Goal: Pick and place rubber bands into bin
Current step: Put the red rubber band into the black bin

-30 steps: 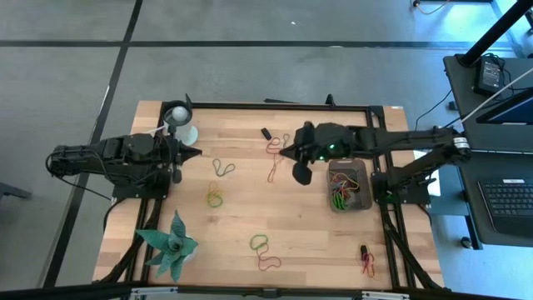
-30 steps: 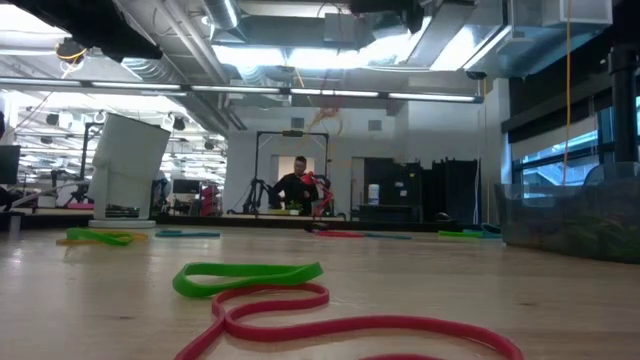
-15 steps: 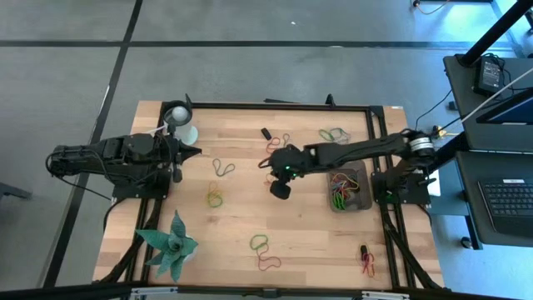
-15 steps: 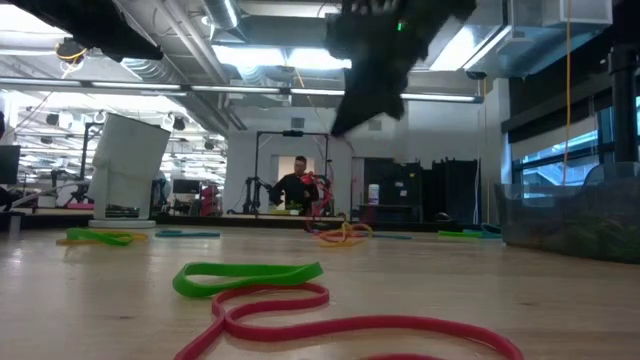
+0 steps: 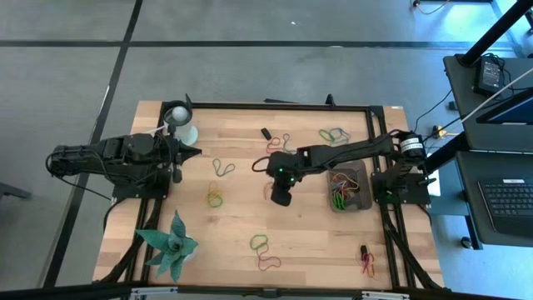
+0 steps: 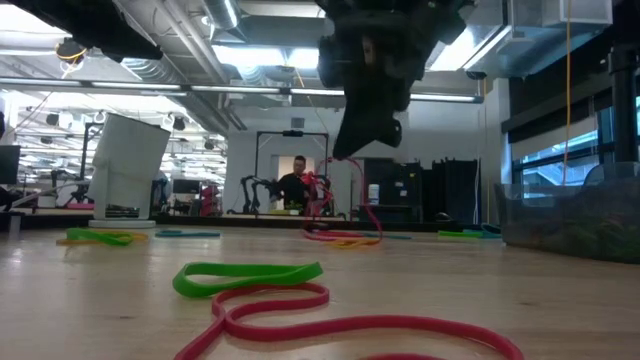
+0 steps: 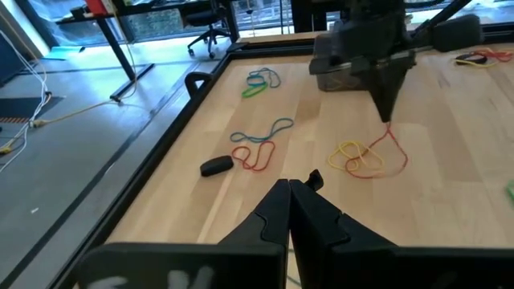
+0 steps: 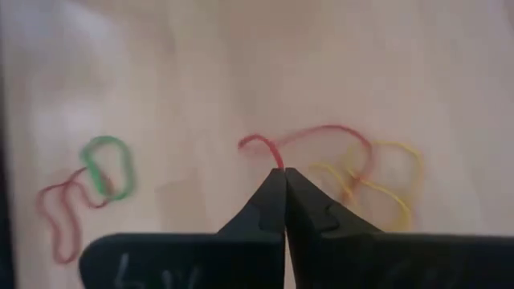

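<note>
The right gripper (image 8: pixel 283 172), fingers pinched on a thin red rubber band (image 8: pixel 309 138), had shifted left from the dark grey tray (image 5: pixel 360 202). Left gripper (image 7: pixel 291 186) waited closed. Tray contents were blurred.

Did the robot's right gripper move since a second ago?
Yes. The right gripper moved away from the bin, out toward the table's middle, shut on a red rubber band.

Grey floor (image 5: pixel 250 67) is surrounding the wooden worktop (image 5: pixel 241 225); ceiling strip lights (image 6: pixel 250 55) are glowing, and windows (image 6: pixel 560 160) are letting in daylight.
</note>
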Tool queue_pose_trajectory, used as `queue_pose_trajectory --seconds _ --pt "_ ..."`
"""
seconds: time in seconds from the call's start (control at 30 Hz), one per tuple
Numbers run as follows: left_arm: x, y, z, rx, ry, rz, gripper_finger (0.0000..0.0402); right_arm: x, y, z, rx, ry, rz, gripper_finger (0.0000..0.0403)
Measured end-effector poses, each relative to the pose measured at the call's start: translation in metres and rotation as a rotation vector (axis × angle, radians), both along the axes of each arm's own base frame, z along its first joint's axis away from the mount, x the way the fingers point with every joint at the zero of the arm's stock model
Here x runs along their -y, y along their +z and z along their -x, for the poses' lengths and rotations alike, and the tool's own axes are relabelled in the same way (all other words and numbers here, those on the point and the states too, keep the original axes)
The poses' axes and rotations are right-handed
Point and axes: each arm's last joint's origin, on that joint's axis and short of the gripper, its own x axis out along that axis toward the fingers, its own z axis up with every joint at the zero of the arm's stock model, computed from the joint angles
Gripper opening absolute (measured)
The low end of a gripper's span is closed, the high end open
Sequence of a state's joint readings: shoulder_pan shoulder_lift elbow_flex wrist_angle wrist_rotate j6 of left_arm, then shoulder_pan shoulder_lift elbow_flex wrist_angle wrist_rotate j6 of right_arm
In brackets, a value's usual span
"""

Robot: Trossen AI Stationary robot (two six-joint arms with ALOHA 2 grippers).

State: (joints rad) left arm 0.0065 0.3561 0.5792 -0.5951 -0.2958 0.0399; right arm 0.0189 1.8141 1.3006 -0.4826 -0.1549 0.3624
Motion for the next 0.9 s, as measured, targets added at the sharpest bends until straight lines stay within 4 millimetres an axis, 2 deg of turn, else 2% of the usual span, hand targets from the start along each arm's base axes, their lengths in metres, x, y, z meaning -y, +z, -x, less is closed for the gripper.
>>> queue_pose_trajectory --seconds 0.27,0.4,0.67,0.9 --pt "0.000 0.000 0.000 0.000 0.001 0.000 0.0002 -0.003 0.002 -0.002 0.034 0.037 -0.034 0.0003" --pt "0.000 0.000 0.000 0.000 0.001 -0.001 0.0005 -0.005 0.007 -0.009 0.121 0.084 -0.063 0.0002" --pt "0.000 0.000 0.000 -0.001 0.001 -0.001 0.0002 -0.002 0.033 -0.024 0.424 0.126 -0.026 0.0002" --pt "0.000 0.000 0.000 0.000 0.000 0.000 0.0004 0.009 0.049 -0.023 0.504 0.044 0.064 0.0001"
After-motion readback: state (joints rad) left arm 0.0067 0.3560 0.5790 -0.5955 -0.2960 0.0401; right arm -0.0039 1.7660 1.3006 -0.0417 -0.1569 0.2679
